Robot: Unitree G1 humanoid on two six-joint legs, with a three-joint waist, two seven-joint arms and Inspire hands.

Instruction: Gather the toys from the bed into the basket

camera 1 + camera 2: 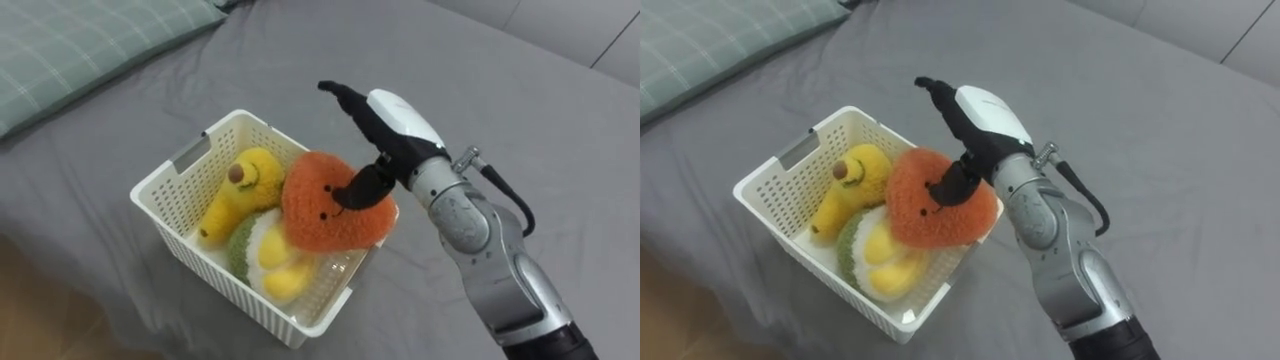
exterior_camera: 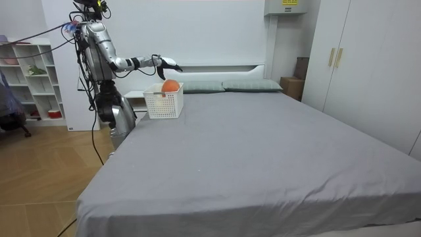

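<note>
White basket [image 1: 210,275] on grey bed [image 1: 520,90], holding orange plush [image 1: 320,215], yellow plush [image 1: 240,190], green-and-yellow plush [image 1: 255,250]; right hand [image 1: 400,120] above, fingers straight, spread

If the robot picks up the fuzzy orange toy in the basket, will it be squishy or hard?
Probably squishy: the orange toy looks fluffy and stuffed, so it should dent under the right robot hand, not break. Likely light, since it rests on the other toys without squashing them. Its fuzz should grip, so it's unlikely to slip.
</note>
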